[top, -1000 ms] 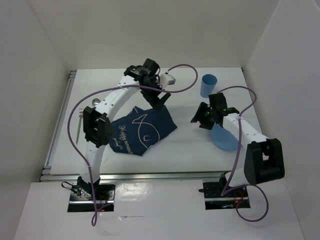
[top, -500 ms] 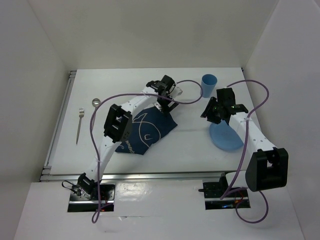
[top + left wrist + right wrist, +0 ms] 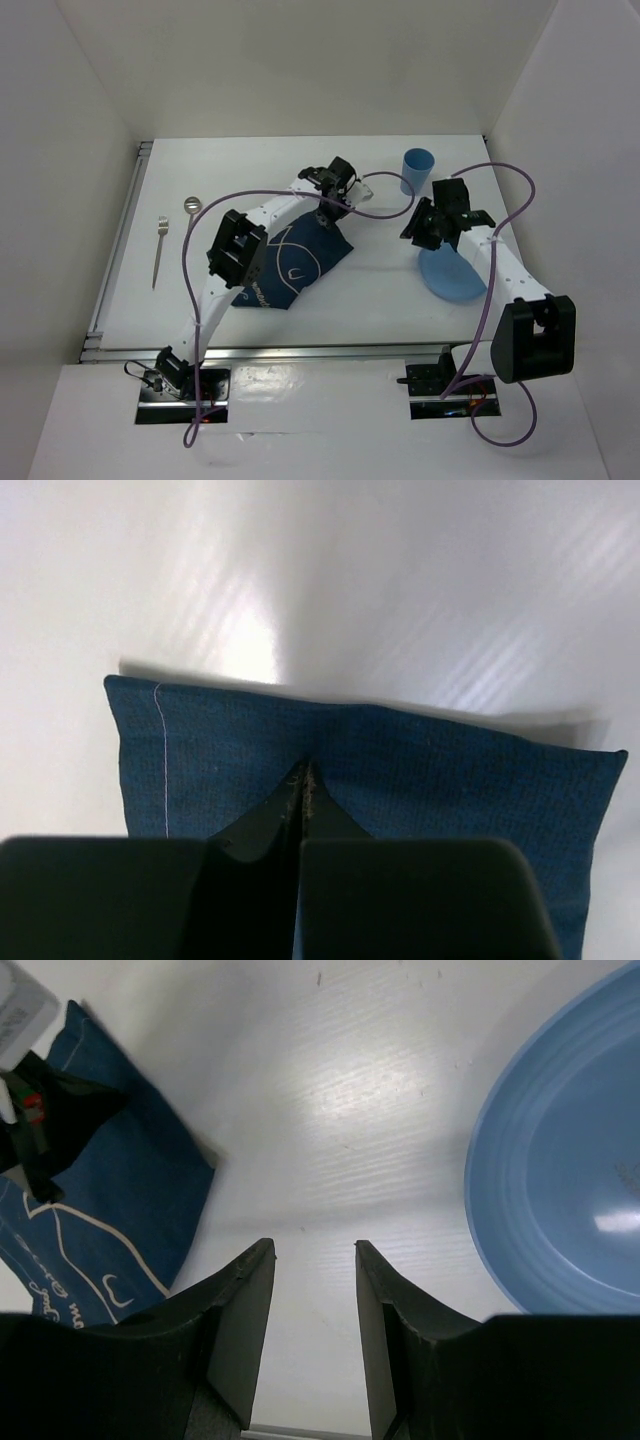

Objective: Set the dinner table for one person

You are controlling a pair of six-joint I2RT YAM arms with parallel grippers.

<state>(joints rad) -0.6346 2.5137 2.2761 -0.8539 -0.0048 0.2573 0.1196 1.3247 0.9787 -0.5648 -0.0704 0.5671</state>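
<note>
Three white walls enclose the dinner table.

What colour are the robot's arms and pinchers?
Both arms are white tubes with chunky black joints: left arm, right arm. A thin purple cable loops along each. Each tool is black with two tapered fingers: left tool, right tool.

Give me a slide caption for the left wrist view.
Left gripper pinching the navy placemat near its far edge on the white dinner table.
</note>
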